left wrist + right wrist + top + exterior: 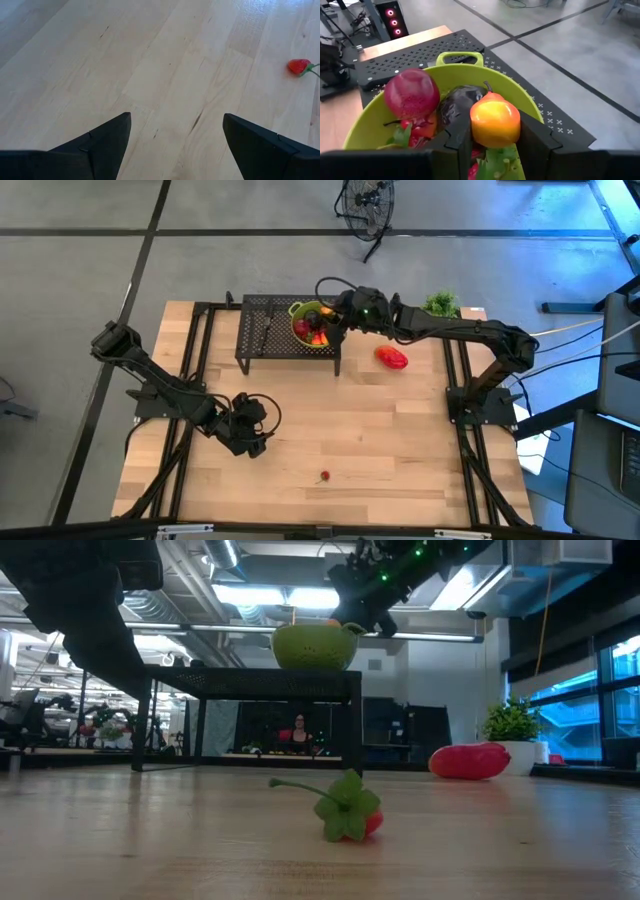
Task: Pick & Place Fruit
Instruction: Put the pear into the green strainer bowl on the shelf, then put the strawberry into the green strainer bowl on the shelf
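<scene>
A lime-green handled bowl [310, 323] [520, 97] stands on a black perforated rack [262, 335] at the table's far side. It holds a red speckled piece [411, 93], a dark glossy piece [454, 104] and other fruit. My right gripper [495, 125] [333, 317] hovers over the bowl, shut on an orange-yellow fruit [495, 120]. A glossy red oblong fruit [392, 358] [470, 760] lies on the table right of the rack. A small red strawberry [325, 476] [350, 812] [299, 65] lies near the front edge. My left gripper [176, 116] [252, 442] is open, low over bare wood at the left. My right gripper pinches the orange-yellow fruit by its two sides [476, 127] between both fingers [457, 142]. The fingers slant down at it from the table's right. The fruit sits upright, stem end up, lifted clear just above the fruit in the bowl.
A small potted green plant [440, 304] [512, 725] stands at the far right of the table. Black frame rails [195, 360] run along both sides. Open wood [380, 430] lies between the rack and the front edge.
</scene>
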`<action>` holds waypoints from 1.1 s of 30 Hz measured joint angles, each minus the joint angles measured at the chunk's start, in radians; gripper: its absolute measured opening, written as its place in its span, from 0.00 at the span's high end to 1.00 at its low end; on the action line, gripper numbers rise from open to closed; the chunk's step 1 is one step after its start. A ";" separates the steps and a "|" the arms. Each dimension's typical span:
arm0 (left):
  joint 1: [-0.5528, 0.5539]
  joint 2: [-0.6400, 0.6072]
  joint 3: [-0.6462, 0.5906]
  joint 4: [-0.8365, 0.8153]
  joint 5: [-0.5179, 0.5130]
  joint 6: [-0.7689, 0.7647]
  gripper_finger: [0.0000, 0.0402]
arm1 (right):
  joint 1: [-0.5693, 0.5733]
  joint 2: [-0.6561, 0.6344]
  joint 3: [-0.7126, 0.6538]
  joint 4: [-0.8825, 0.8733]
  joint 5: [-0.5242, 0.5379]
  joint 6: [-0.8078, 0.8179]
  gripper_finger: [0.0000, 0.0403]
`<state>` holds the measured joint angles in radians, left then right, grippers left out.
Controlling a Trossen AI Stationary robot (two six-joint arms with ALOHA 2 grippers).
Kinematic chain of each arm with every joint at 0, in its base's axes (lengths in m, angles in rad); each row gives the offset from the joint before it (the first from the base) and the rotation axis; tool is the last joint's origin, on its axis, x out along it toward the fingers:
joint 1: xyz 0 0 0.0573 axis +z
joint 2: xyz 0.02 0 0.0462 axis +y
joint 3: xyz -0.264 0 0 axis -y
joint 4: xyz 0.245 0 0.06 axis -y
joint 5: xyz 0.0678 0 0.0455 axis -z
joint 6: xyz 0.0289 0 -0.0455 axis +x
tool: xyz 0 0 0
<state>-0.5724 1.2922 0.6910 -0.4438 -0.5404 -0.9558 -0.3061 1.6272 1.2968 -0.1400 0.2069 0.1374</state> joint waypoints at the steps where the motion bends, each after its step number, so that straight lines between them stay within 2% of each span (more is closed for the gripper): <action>1: 0.000 0.000 0.000 0.000 0.000 0.000 0.22 | -0.001 0.000 0.000 -0.003 -0.007 0.001 0.69; 17: 0.000 0.000 0.000 0.000 0.000 0.010 0.22 | 0.000 0.001 0.000 -0.049 -0.024 0.004 0.68; 24: 0.000 0.000 0.000 0.023 -0.001 0.094 0.22 | 0.002 0.001 0.000 -0.048 -0.040 -0.014 0.56; 33: 0.000 0.000 0.000 0.150 0.001 0.256 0.22 | 0.002 -0.004 -0.001 -0.047 -0.043 -0.015 0.42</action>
<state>-0.5720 1.2922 0.6910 -0.2942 -0.5392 -0.6998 -0.3042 1.6232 1.2961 -0.1870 0.1642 0.1226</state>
